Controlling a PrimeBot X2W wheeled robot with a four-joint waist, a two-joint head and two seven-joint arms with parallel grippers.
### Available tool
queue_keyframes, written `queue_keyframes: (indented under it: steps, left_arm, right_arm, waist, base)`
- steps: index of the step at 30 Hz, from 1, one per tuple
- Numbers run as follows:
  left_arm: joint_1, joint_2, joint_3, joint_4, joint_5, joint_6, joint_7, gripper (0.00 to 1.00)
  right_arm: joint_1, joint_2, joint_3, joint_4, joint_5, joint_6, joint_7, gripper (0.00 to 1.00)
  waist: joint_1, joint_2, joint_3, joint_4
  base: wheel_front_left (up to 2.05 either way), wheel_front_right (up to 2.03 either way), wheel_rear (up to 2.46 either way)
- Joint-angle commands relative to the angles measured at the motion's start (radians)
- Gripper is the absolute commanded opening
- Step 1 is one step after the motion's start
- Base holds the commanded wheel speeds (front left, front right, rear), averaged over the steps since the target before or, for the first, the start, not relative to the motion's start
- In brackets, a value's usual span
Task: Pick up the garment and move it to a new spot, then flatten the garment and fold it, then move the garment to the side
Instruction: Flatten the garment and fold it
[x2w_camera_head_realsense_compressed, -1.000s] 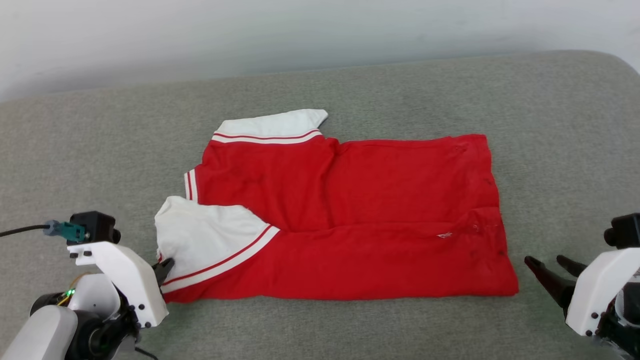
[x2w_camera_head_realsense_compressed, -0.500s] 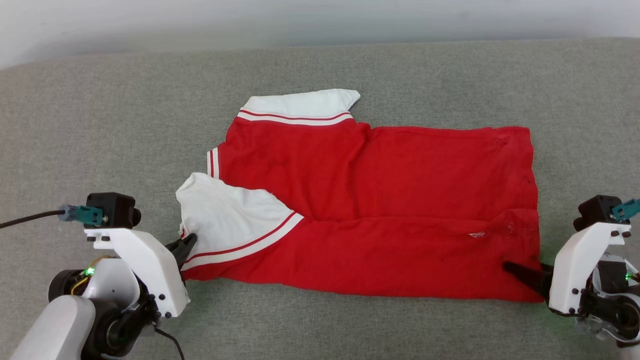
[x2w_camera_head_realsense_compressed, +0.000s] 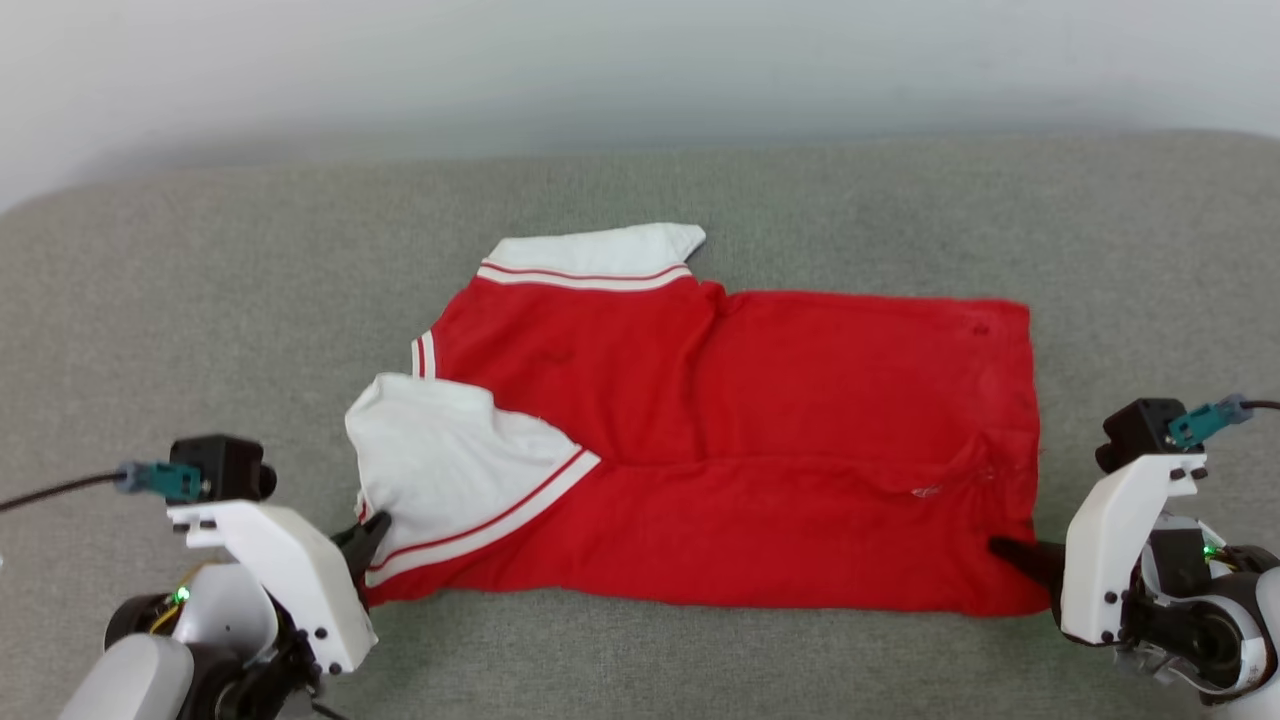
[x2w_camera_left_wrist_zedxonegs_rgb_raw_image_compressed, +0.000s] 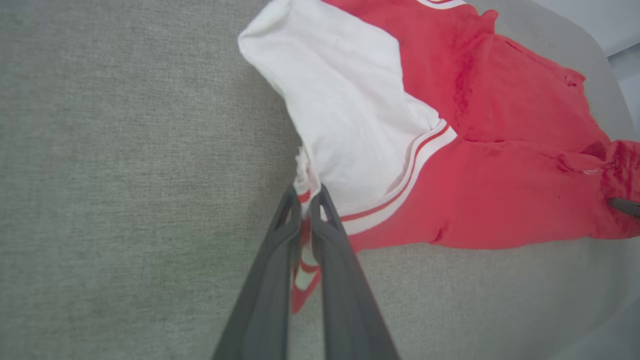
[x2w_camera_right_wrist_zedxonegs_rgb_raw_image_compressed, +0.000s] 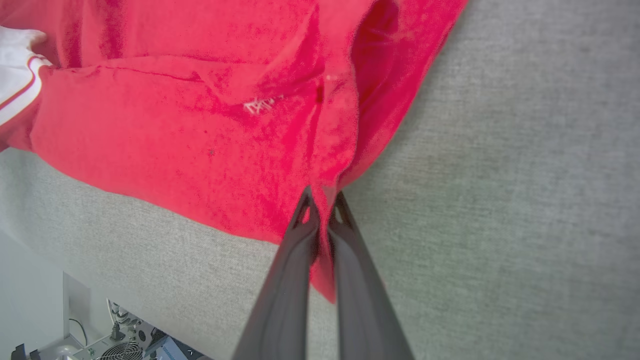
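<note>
- Left tool (x2w_camera_head_realsense_compressed: 372, 528) sits at the lower left of the head view, its two dark fingers pressed together on a hem of the garment (x2w_camera_head_realsense_compressed: 760, 440).
- Right tool (x2w_camera_head_realsense_compressed: 1005, 548) sits at the lower right, its fingers likewise closed, clamping the garment's near corner.
- Both white wrists angle inward, so the fingers point toward each other.
- A green light glows on each arm.

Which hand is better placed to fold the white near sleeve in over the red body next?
Left. The left hand is shut on the shirt at the corner of that sleeve; the right hand pinches the opposite hem corner.
</note>
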Motion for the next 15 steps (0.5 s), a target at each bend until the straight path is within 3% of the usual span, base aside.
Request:
queue_keyframes:
  steps: [1, 15]
  left_arm:
    - [0.017, 0.0, 0.005, -0.001, -0.007, 0.0, -0.005, 0.0]
    - [0.253, 0.009, 0.047, -0.069, -0.044, 0.065, -0.039, 0.0]
  right_arm:
    - [0.013, -0.005, 0.006, -0.006, 0.004, 0.0, -0.005, 0.0]
    - [0.17, -0.042, 0.016, -0.059, 0.036, 0.0, -0.006, 0.0]
  waist:
    - [-0.0001, -0.0001, -0.038, -0.006]
    - [-0.0001, -0.0001, -0.171, 0.017]
  base:
    - [0.0, 0.0, 0.0]
    - [0.0, 0.0, 0.0]
